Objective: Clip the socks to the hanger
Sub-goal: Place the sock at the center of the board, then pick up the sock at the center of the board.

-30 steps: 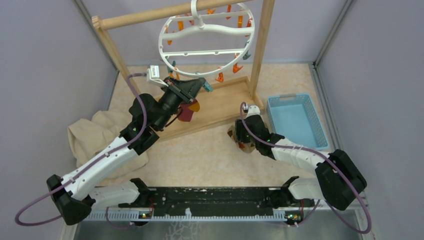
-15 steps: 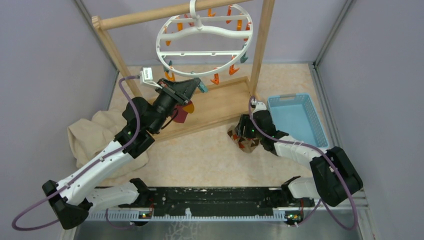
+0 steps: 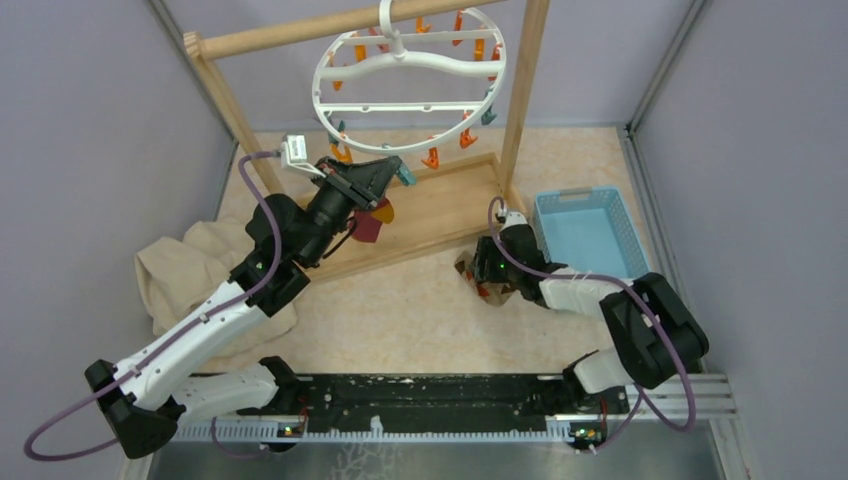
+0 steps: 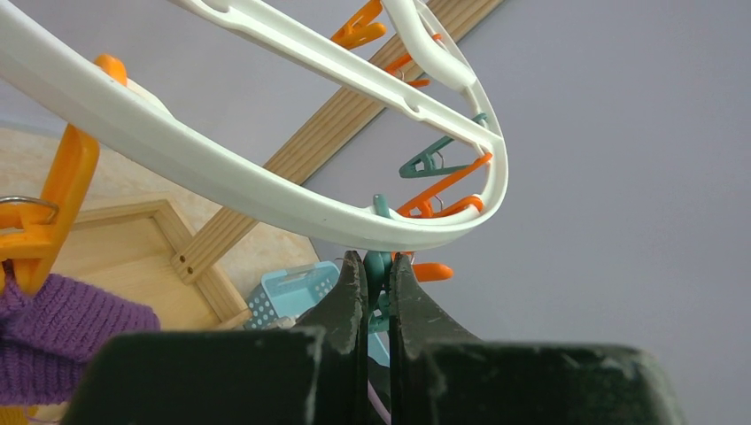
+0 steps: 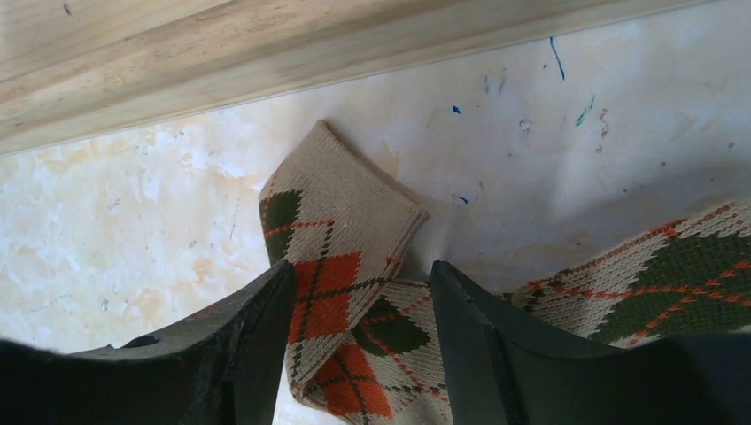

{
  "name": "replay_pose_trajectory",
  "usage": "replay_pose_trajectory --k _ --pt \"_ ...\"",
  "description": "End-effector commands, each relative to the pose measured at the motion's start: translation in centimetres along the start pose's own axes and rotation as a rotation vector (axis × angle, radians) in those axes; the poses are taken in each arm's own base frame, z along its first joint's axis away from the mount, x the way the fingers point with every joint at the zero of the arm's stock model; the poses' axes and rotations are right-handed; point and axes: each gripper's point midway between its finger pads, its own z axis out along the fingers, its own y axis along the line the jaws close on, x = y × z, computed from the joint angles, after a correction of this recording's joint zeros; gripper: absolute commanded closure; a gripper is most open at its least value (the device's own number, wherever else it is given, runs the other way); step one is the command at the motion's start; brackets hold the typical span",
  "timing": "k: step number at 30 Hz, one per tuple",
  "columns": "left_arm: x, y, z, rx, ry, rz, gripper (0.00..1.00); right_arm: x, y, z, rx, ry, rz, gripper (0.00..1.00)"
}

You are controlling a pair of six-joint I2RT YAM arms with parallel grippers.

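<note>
The hanger (image 3: 408, 85) hangs from the stand (image 3: 290, 32); a sock (image 5: 336, 230) lies before its base, basket (image 3: 592, 240) right, cloth (image 3: 180, 270) left.

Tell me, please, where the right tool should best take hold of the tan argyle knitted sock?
Probably the bent middle of the tan argyle knitted sock, at a slant from above: it lies flat on the marbled tabletop, and the open right tool straddles that bend.

No legible text (labels, numbers) anywhere.
</note>
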Motion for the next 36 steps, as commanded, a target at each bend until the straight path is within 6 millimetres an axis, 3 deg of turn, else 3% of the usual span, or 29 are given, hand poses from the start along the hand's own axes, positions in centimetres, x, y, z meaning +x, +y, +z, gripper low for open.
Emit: replay_pose_trajectory --k 1,12,15,21,24,29,36 --pt "1.1 0.4 -0.3 -0.002 0.048 0.027 1.0 -2.0 0.4 0.8 -0.011 -0.064 0.003 0.42" --pt "1.2 0.5 -0.4 -0.005 0.057 0.035 1.0 -2.7 -0.1 2.5 0.006 -0.068 0.007 0.51" --pt "1.1 0.5 -0.5 -0.008 0.052 0.037 1.0 -2.7 -0.1 2.6 0.001 -0.065 0.007 0.64" --pt "1.5 0.6 -0.3 -0.008 0.062 0.037 1.0 -2.3 -0.5 2.5 0.007 -0.062 0.012 1.0" --pt "1.5 0.7 -0.2 -0.01 0.062 0.038 1.0 -2.7 -0.4 2.0 -0.014 -0.08 0.019 1.0" --pt "1.5 0.7 -0.3 -0.01 0.061 0.038 1.0 -5.6 1.2 -0.8 -0.08 -0.177 -0.059 1.0" --pt "1.8 0.3 0.0 0.012 0.074 0.036 1.0 -11.3 5.9 -8.8 -0.265 -0.409 -0.2 1.0"
